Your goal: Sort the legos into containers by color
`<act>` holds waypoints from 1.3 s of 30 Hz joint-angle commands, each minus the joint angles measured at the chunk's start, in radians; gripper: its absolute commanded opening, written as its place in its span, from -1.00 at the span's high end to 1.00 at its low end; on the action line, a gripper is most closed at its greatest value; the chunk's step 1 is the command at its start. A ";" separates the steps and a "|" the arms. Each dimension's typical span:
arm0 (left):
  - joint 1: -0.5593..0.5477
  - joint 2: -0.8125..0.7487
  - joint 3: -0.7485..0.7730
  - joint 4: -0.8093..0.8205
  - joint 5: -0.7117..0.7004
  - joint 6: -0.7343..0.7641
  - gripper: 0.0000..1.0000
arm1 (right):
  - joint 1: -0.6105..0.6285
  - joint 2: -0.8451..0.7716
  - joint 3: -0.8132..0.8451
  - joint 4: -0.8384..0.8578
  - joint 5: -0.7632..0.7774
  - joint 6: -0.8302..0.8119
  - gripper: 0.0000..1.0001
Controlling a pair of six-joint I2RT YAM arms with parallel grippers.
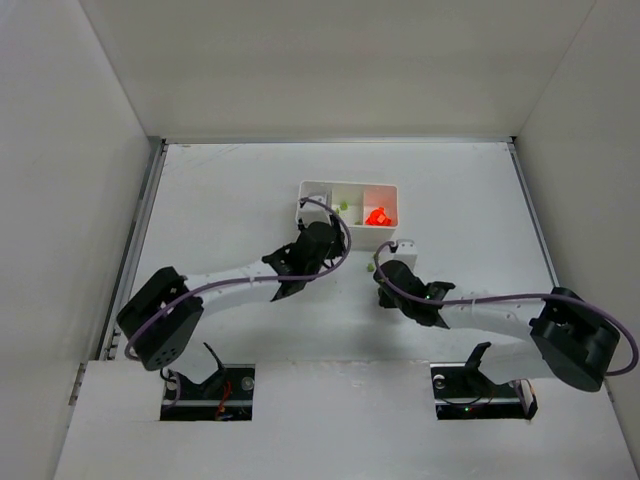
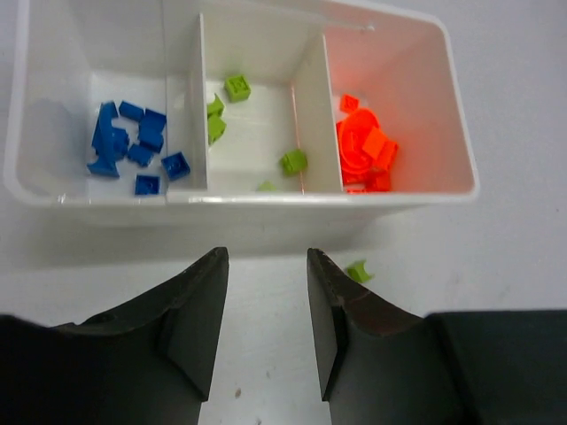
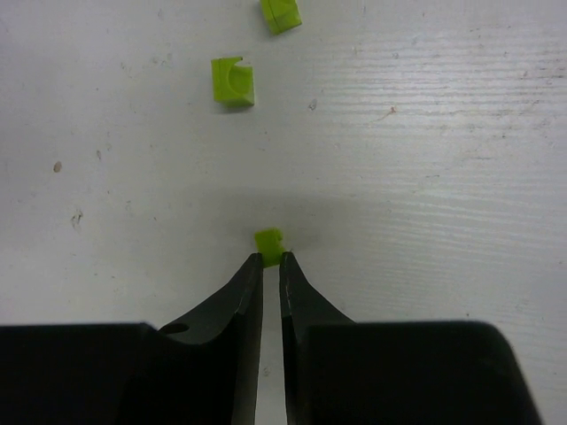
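**Right gripper sits closed just short of a green brick; left gripper hangs open before the tray**

The left arm [image 1: 230, 282] reaches forward and inward, its gripper [image 2: 266, 266] just short of the tray's [image 2: 266, 200] near wall, jaws apart with only bare table between them. The right arm [image 1: 490, 312] bends in from the right, and its gripper [image 3: 270, 258] sits low over the table [image 3: 443, 133], just in front of the tray's right end. Its jaws are drawn almost together, the tips just short of a green brick [image 3: 268, 239].

The tray has three compartments side by side.
- Left: a scatter of blue bricks [image 2: 133, 142].
- Middle: a few green pieces [image 2: 236, 87], spread apart, with one against the right divider.
- Right: a heap of orange bricks [image 2: 365, 146] against the left divider.

A stray green brick [image 2: 358, 271] lies on the table just outside the tray's front wall. One more green brick lies beyond the right gripper.

The tray is glossy white plastic with thin walls and rounded corners. The table is matt white, scuffed and faintly grained. The fingers [image 2: 199, 319] are dull black and taper to the tips.
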 commanded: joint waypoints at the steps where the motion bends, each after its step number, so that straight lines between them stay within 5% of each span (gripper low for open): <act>1: -0.048 -0.109 -0.126 0.093 -0.063 -0.033 0.25 | 0.008 -0.056 0.076 -0.039 0.050 -0.036 0.74; 8: -0.134 -0.193 -0.302 0.125 -0.123 -0.157 0.27 | -0.072 -0.075 0.253 -0.035 0.039 -0.171 0.74; 18: -0.237 -0.096 -0.333 0.202 -0.106 -0.251 0.28 | -0.187 0.324 0.641 0.108 -0.013 -0.291 0.73; 22: -0.284 -0.023 -0.306 0.235 -0.123 -0.254 0.28 | -0.213 0.422 0.722 0.113 -0.016 -0.284 0.37; 26: -0.294 0.082 -0.250 0.260 -0.126 -0.251 0.28 | -0.219 0.371 0.683 0.139 -0.009 -0.276 0.16; 39: -0.289 0.335 0.026 0.164 -0.123 -0.202 0.32 | -0.247 -0.007 0.196 0.211 0.007 -0.152 0.17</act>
